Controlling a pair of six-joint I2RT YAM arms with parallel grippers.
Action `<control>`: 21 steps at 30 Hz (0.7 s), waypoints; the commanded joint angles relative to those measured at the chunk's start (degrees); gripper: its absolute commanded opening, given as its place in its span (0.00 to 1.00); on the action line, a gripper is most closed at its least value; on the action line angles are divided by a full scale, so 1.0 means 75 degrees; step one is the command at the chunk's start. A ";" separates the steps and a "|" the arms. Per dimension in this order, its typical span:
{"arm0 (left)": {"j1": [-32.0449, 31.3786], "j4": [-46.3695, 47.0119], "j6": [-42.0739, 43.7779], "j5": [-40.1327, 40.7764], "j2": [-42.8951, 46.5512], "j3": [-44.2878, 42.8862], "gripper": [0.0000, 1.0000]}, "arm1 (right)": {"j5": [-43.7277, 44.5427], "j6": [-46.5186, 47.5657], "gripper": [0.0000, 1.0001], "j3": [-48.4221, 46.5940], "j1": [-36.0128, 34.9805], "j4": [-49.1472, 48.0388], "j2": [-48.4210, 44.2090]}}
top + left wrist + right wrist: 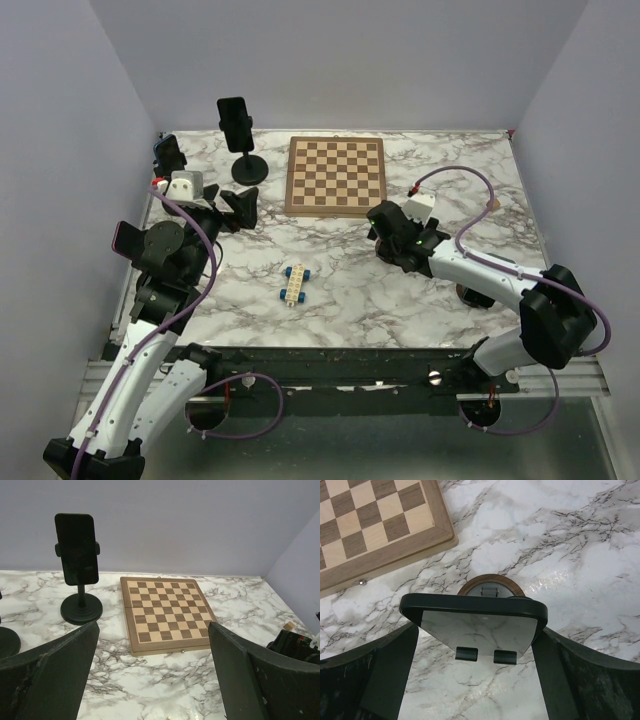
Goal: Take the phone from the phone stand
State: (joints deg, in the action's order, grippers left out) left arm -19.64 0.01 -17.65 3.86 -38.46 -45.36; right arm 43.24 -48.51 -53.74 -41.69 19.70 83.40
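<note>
A black-cased phone [475, 622] leans on a phone stand with a round wooden base [468, 585] and two dark hooks [466, 653]. My right gripper [475, 635] is open, with one finger on each side of the phone; I cannot tell whether they touch it. In the top view the right gripper [392, 232] hides this phone. A second black phone [235, 122] is clamped upright on a black stand [250, 170] at the back left. My left gripper [240, 208] hangs open and empty in front of it, well short of that phone [76, 547].
A wooden chessboard [335, 176] lies at the back centre. A small blue and cream brick piece [295, 283] lies in the middle of the marble table. Another dark stand with a device [168, 152] is at the far left edge. Walls close in the back and both sides.
</note>
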 commanded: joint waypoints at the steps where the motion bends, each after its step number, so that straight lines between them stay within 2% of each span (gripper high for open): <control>1: -0.0042 -0.0165 -0.0084 -0.0097 -0.0004 -0.0221 0.98 | 0.0437 -0.0319 0.96 -0.0163 -0.0039 0.0200 0.0129; 9: -0.0053 -0.0184 -0.0096 -0.0081 -0.0017 -0.0233 0.98 | 0.0392 -0.0359 0.89 0.0115 -0.0039 0.0130 0.0041; 21: -0.0053 -0.0201 -0.0119 -0.0122 -0.0060 -0.0244 0.98 | 0.0492 -0.0341 0.88 0.0202 -0.0048 0.0185 0.0115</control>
State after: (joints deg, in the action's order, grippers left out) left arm -19.64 -0.58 -18.09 3.86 -38.85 -45.39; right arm 44.29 -49.71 -53.04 -41.69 20.05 83.74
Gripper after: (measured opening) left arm 0.980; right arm 0.892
